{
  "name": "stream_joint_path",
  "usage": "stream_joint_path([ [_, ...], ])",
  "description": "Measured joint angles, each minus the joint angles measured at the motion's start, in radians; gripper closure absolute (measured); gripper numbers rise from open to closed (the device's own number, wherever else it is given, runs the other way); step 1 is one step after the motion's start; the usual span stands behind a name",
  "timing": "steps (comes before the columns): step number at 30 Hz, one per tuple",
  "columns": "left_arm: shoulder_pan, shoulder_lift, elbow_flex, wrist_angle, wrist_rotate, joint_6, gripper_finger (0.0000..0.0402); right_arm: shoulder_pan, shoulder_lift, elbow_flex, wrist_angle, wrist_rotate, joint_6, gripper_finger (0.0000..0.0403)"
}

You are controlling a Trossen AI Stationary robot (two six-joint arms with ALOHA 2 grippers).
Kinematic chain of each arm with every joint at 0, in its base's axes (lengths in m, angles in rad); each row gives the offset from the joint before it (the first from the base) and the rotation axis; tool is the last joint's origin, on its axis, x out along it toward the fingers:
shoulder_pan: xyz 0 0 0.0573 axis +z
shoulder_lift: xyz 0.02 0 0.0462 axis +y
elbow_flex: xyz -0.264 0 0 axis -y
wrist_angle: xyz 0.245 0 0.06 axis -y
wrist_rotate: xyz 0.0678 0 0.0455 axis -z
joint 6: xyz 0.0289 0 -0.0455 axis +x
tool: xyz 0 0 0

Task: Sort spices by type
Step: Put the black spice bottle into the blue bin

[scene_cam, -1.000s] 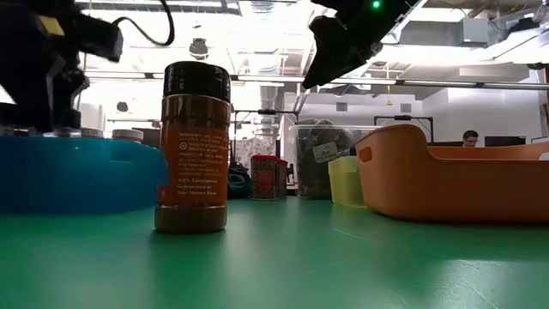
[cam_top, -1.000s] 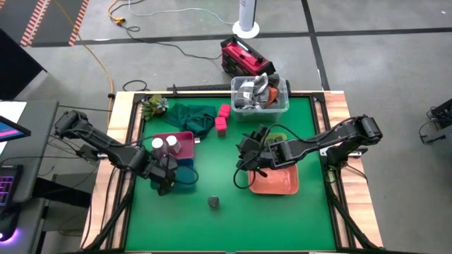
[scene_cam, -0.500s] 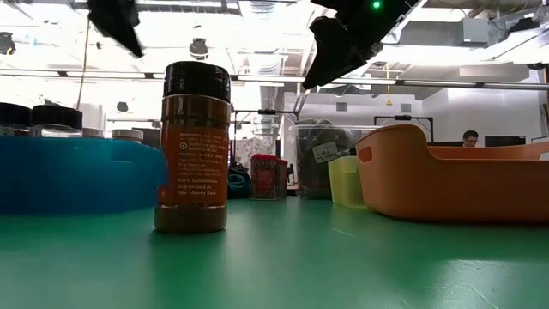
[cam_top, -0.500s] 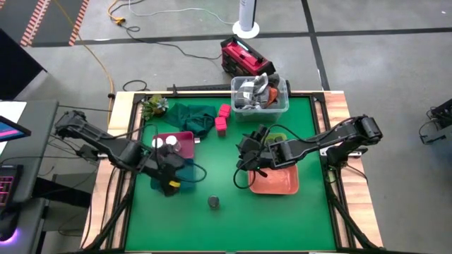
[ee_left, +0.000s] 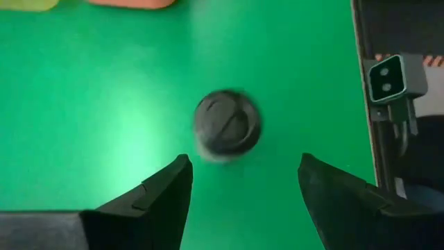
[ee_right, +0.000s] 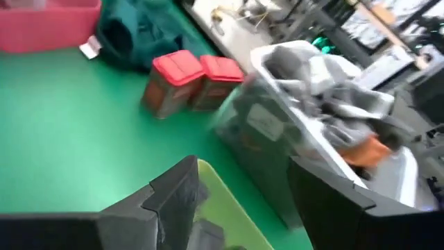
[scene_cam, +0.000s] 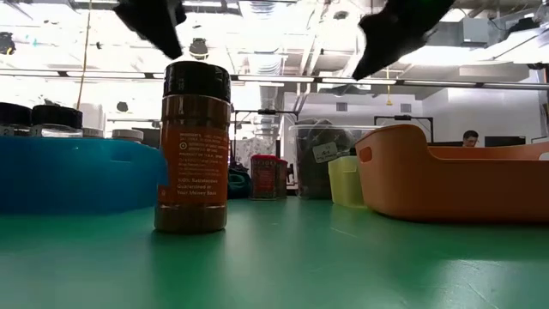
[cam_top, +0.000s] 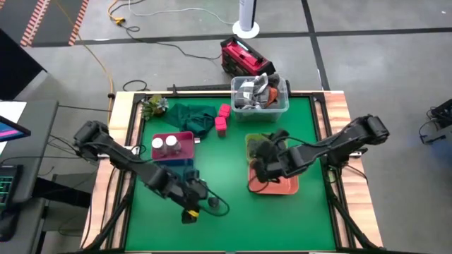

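A round spice jar with a dark lid (ee_left: 227, 125) stands upright on its base on the green table (scene_cam: 190, 146), near the front edge (cam_top: 212, 202). My left gripper (ee_left: 244, 163) hangs open above and just beside it (cam_top: 201, 197), a finger on either side, touching nothing. My right gripper (ee_right: 243, 167) is open and empty above the orange tray (cam_top: 279, 182) and the yellow-green tray (ee_right: 222, 208). Two white-topped jars (cam_top: 164, 143) stand in the pink tray (cam_top: 185, 138). Two red-lidded spice jars (ee_right: 191, 80) stand on the table at the far middle (cam_top: 222, 118).
A blue tray (scene_cam: 77, 172) lies under my left arm, beside the pink tray. A clear tub of grey clutter (cam_top: 260, 95) stands at the far edge, with a dark green cloth (cam_top: 191, 116) and a small plant (cam_top: 152, 106) to its left. Bare green table lies near the front edge.
My left gripper has left the blue tray and swung toward the table's near edge and right, over to the dark-lidded jar, tipping and rolling as it went. My right gripper has shifted toward the table's right, over the orange tray. Both stayed open.
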Motion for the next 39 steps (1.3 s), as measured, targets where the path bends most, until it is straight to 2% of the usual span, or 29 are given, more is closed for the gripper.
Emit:
stream_joint_path([
  [3,0.000,0.063,0.085,-0.044,0.016,0.050,0.0150,0.048,-0.061,-0.044,0.012,0.036,0.054,0.0147],
  [8,0.006,0.132,0.187,-0.109,0.016,0.121,0.0137,0.083,-0.129,-0.130,0.110,0.051,0.049,0.0147],
  [19,0.065,0.183,0.209,-0.132,0.052,0.174,0.0068,0.081,-0.150,-0.163,0.251,0.048,-0.053,0.0147],
  [25,0.083,0.264,0.209,-0.112,0.118,0.201,0.0066,0.081,-0.150,-0.164,0.298,0.033,-0.102,0.0147],
  [36,0.087,0.303,0.209,-0.075,0.101,0.223,0.0068,0.081,-0.150,-0.164,0.296,0.032,-0.103,0.0147],
  [39,0.089,0.306,0.208,-0.081,0.098,0.221,0.0083,0.081,-0.150,-0.164,0.297,0.032,-0.103,0.0147],
])
